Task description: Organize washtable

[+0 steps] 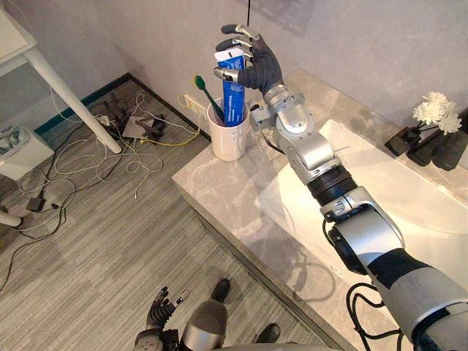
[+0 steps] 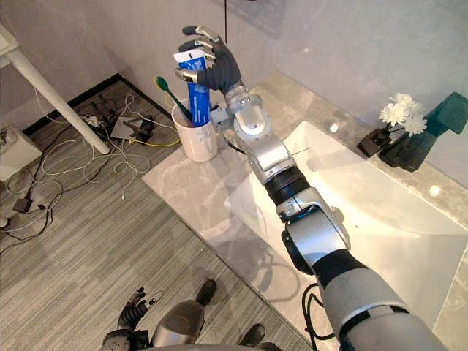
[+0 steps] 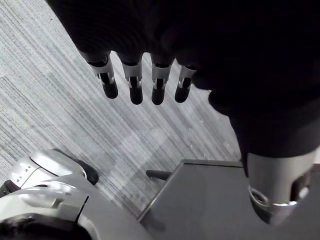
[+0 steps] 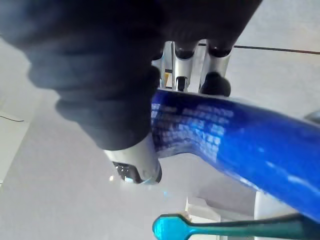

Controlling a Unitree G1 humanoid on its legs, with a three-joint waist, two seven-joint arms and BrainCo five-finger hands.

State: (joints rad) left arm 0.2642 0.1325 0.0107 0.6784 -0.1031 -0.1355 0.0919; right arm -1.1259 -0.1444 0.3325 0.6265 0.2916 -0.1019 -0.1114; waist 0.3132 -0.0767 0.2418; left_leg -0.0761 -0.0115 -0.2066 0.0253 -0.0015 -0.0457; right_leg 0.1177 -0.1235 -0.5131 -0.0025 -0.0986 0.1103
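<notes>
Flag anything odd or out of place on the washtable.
Nothing spilled or damaged. The white cup sits close to the counter corner; the right hand is letting go of the blue toothpaste tube standing in it, beside the green toothbrush.

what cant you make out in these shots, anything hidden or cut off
Blue toothpaste tube, eye views: lower end hidden inside the white ceramic cup, so whether it touches bottom is unclear.
Green toothbrush: handle base hidden by the same cup.
Right hand, right wrist view: its dark cover hides much of its fingers.
Dark vase beside white flowers, left eye view: cut by the right edge.
</notes>
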